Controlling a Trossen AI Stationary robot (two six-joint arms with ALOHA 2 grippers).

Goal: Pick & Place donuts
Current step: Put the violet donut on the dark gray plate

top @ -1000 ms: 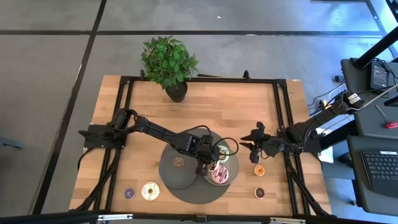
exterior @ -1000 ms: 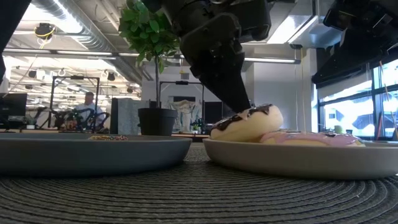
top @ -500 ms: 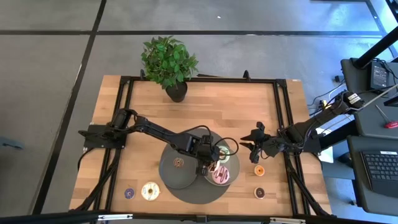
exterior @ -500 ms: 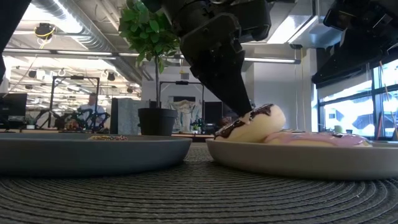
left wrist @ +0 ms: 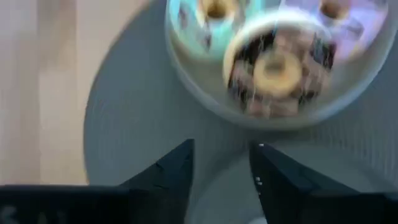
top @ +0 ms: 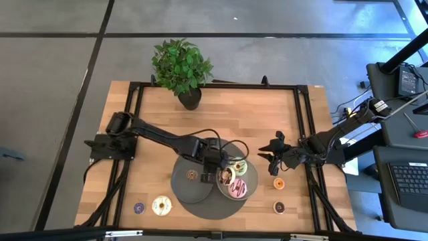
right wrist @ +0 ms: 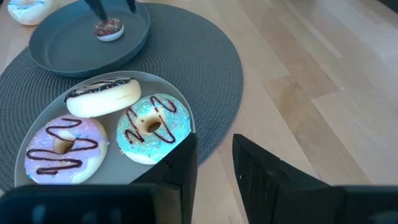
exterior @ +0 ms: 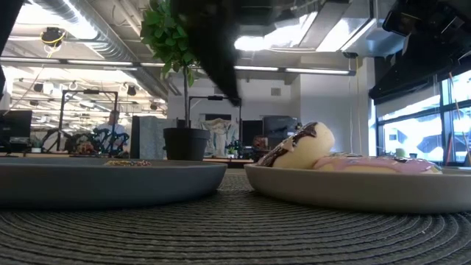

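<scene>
Left pincer (top: 215,175) is hanging over the gap between the dark plate (top: 182,189) and the light plate (top: 251,181) on the round woven mat (top: 208,207), fingers parted narrow and gripping nothing in the left wrist view.

We are seeing the chocolate donut (left wrist: 278,70) lying just ahead of its fingertips (left wrist: 181,157) on the light plate, leaning on the pink donut (right wrist: 62,148), with the green-iced donut (right wrist: 153,127) beside it.

Dark plate is carrying only one mini brown donut (top: 192,175).

We are judging the left arm the nearer one for the cream donut (top: 161,205) and purple mini (top: 139,207) near the tabletop front edge.

Right pincer (top: 273,159) is hovering, fingers slightly apart and empty, right beside the orange mini (top: 278,183); the dark brown mini (top: 279,207) is lying further toward the front.
</scene>
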